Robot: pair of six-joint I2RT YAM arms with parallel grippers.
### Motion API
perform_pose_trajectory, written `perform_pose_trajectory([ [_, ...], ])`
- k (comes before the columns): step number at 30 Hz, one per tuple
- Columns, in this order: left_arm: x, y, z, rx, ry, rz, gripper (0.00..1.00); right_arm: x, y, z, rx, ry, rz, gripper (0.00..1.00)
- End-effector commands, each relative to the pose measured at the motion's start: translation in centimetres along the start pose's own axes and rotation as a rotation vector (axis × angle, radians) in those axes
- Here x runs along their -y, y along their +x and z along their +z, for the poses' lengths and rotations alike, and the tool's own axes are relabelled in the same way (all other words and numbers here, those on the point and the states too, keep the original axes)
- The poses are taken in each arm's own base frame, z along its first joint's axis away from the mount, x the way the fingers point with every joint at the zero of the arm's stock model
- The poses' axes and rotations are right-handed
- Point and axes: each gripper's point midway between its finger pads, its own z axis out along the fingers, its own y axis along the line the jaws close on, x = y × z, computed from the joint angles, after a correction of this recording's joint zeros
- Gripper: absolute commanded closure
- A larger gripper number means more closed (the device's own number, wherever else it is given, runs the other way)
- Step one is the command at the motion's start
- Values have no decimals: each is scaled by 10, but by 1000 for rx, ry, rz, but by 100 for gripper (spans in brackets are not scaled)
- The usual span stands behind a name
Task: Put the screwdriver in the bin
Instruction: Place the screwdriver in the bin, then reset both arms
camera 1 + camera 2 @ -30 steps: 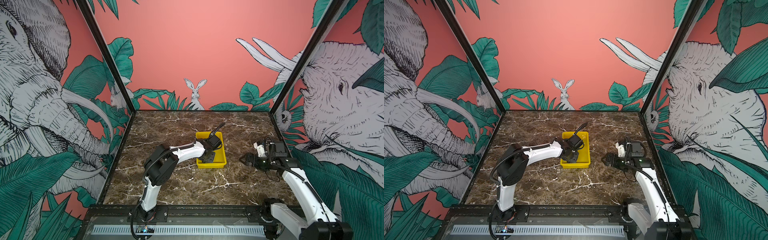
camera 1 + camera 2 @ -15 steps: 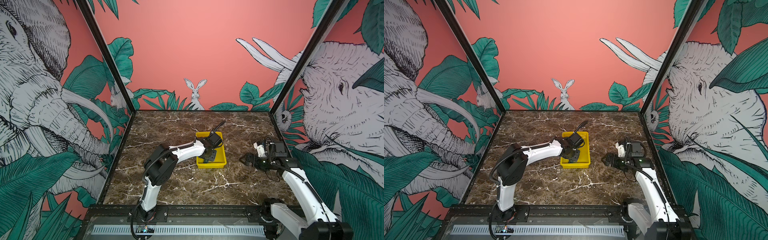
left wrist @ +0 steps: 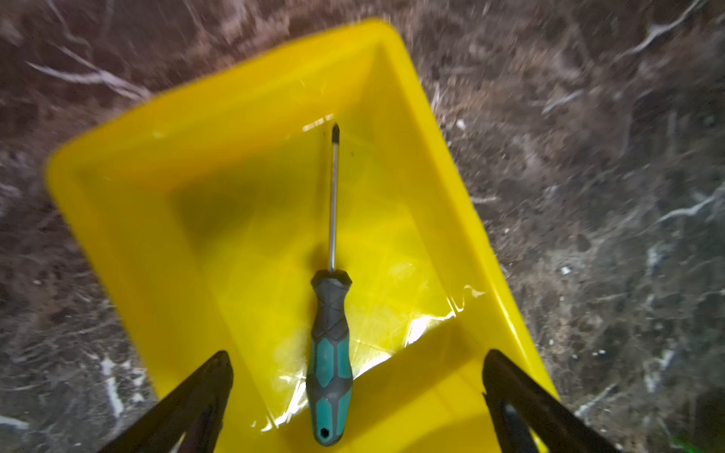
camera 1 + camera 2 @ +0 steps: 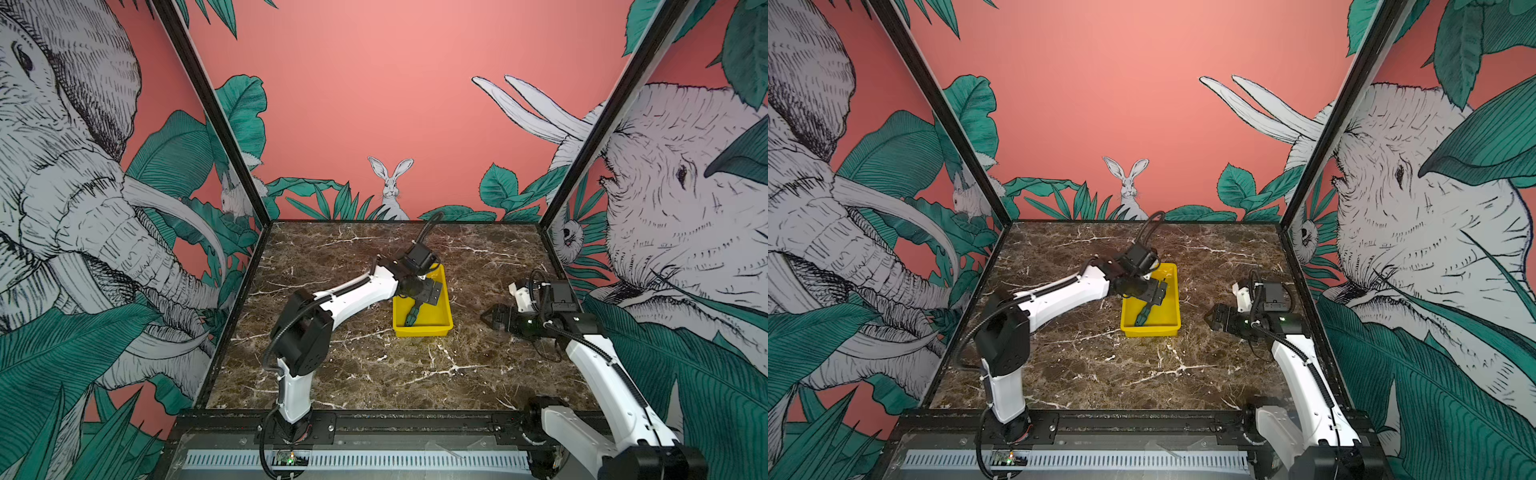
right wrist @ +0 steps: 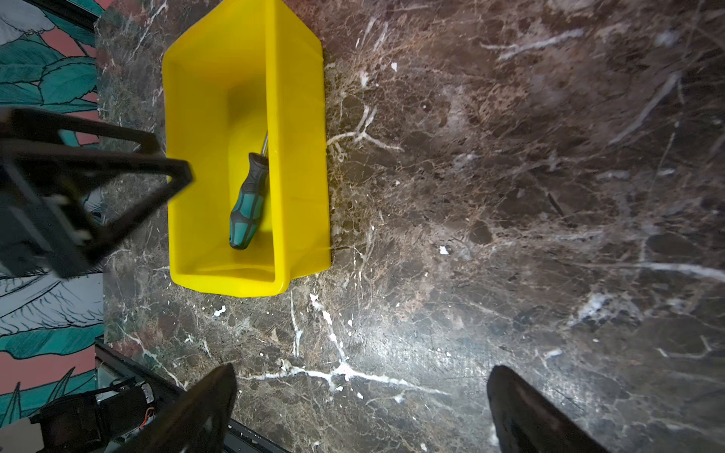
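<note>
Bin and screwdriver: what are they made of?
The bin looks like glossy yellow plastic: smooth moulded walls with bright glints of light. The screwdriver probably has a matte, rubbery plastic handle, teal and dark grey, with grooves and no shine. Its thin shaft looks like metal, with a bright streak running along it.

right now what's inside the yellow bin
Only the screwdriver, lying on the bin floor, below the open left hand. In both top views that hand covers the shaft; the left wrist view shows it whole.
</note>
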Motion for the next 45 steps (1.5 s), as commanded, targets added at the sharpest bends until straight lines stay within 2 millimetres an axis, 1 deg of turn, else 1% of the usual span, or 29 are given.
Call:
perform_pose_trajectory([
  [1, -28, -45, -57, 190, 58, 23, 0, 8, -19, -13, 49, 95, -32, 1],
  [2, -43, -49, -65, 222, 31, 35, 0, 10, -26, -16, 66, 118, -36, 1],
  [4, -66, -51, -78, 260, -20, 60, 0, 10, -40, -21, 103, 144, -50, 1],
  [8, -115, -48, -93, 296, -111, 26, 0, 13, -69, -33, 171, 209, -73, 1],
  [10, -134, -47, -97, 322, -104, -19, 0, 16, -84, -41, 223, 253, -71, 1],
  [11, -140, -46, -99, 331, -103, -35, 0, 17, -90, -44, 250, 265, -68, 1],
  [13, -155, -43, -108, 352, -149, -56, 0, 16, -104, -52, 323, 276, -75, 1],
  [16, -165, -34, -121, 388, -228, 3, 0, 11, -122, -64, 401, 293, -131, 1],
  [18, -178, -22, -129, 415, -309, 12, 0, 7, -130, -70, 421, 301, -183, 1],
  [20, -193, -14, -143, 472, -410, 8, 0, 7, -137, -76, 445, 321, -214, 1],
  [22, -212, -1, -160, 514, -535, -19, 0, 3, -144, -79, 494, 322, -271, 1],
  [23, -217, 5, -166, 531, -573, -13, 0, 1, -147, -79, 526, 312, -297, 1],
  [26, -227, 23, -182, 600, -665, 19, 0, -4, -155, -81, 693, 266, -326, 1],
  [28, -233, 35, -197, 677, -722, 13, 0, -2, -155, -86, 777, 266, -319, 1],
  [29, -232, 38, -203, 714, -733, 27, 1, 1, -154, -88, 790, 278, -313, 1],
  [31, -227, 45, -213, 775, -738, 87, 0, 5, -148, -86, 776, 300, -339, 1],
  [34, -217, 58, -207, 799, -715, 217, 0, 8, -144, -83, 764, 314, -357, 1],
  [36, -226, 68, -201, 811, -761, 198, 1, 9, -145, -80, 784, 313, -369, 1],
  [38, -230, 75, -187, 776, -784, 236, 1, 14, -146, -77, 808, 318, -355, 1],
  [40, -239, 82, -172, 709, -806, 225, 1, 21, -145, -69, 808, 335, -343, 1],
  [43, -251, 84, -161, 678, -856, 186, 0, 29, -145, -52, 800, 345, -369, 1],
  [45, -250, 83, -158, 726, -843, 176, 0, 32, -147, -41, 806, 343, -405, 1],
])
